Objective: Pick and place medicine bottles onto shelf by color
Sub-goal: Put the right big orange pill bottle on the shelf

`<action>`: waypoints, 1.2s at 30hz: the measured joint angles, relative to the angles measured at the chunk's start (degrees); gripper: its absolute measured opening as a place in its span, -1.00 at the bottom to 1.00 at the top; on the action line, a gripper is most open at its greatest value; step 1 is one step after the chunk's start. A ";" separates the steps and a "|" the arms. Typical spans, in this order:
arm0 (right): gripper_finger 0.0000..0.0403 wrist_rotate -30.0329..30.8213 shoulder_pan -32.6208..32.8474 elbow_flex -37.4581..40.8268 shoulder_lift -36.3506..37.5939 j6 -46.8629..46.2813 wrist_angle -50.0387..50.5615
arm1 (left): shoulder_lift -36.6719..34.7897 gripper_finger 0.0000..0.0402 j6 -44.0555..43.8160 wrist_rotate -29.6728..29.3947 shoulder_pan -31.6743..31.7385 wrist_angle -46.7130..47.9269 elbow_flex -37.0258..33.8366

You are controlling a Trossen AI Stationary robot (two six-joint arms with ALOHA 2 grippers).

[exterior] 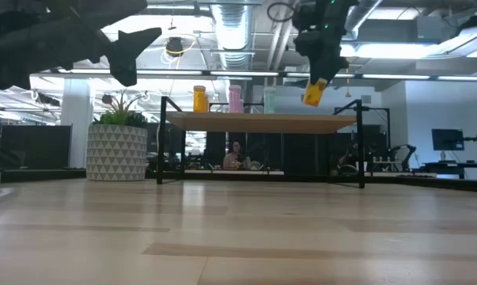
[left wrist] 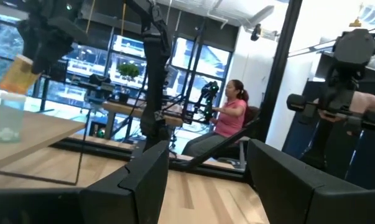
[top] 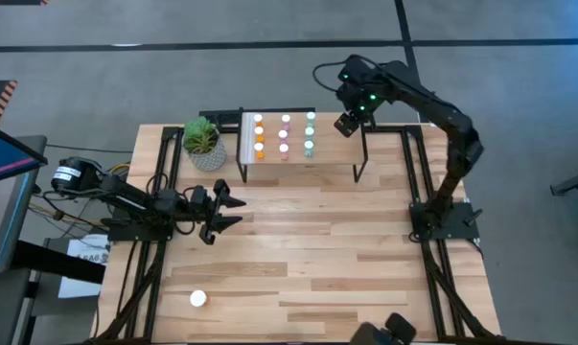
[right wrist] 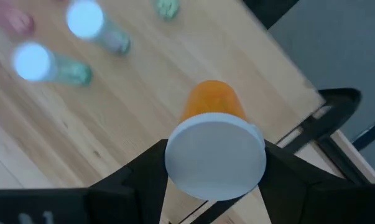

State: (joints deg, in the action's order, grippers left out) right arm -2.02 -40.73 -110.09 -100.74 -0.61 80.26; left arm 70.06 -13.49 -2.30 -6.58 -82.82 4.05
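Right tool (right wrist: 215, 177) around unlabelled orange bottle (right wrist: 213, 107)

Colours only — the small light-wood shelf on thin black metal legs (top: 298, 158) has a white strip along one edge, and the tiny white-capped pill bottles (top: 285, 135) on it run in columns: orange, then pink, then teal. The wider orange bottle with a white cap (right wrist: 215, 146) sits between the dark black fingers of the right gripper (right wrist: 215, 180). The green leafy plant in a white pot (exterior: 116, 142) has a grey triangle pattern on the pot — kinda geometric. The big pale-wood plank tabletop (top: 317, 249) is striped in lighter and darker boards, with one lone white-capped bottle (top: 198, 299) on it.
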 joint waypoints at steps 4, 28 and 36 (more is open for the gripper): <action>0.14 0.18 -0.29 -5.26 -5.11 2.16 2.20 | 0.00 0.04 -1.51 1.87 2.31 1.15 0.00; 0.14 -1.59 -0.57 -19.70 -18.58 2.90 9.73 | 0.00 0.04 -3.29 3.88 4.12 5.87 -0.01; 0.14 -5.23 0.16 -19.70 -18.48 2.14 9.75 | 0.01 0.04 -3.38 3.88 4.10 5.85 0.00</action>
State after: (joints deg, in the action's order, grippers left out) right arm -7.25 -40.56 -129.80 -119.22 1.52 90.01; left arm 70.08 -16.86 1.58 -2.48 -76.98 4.05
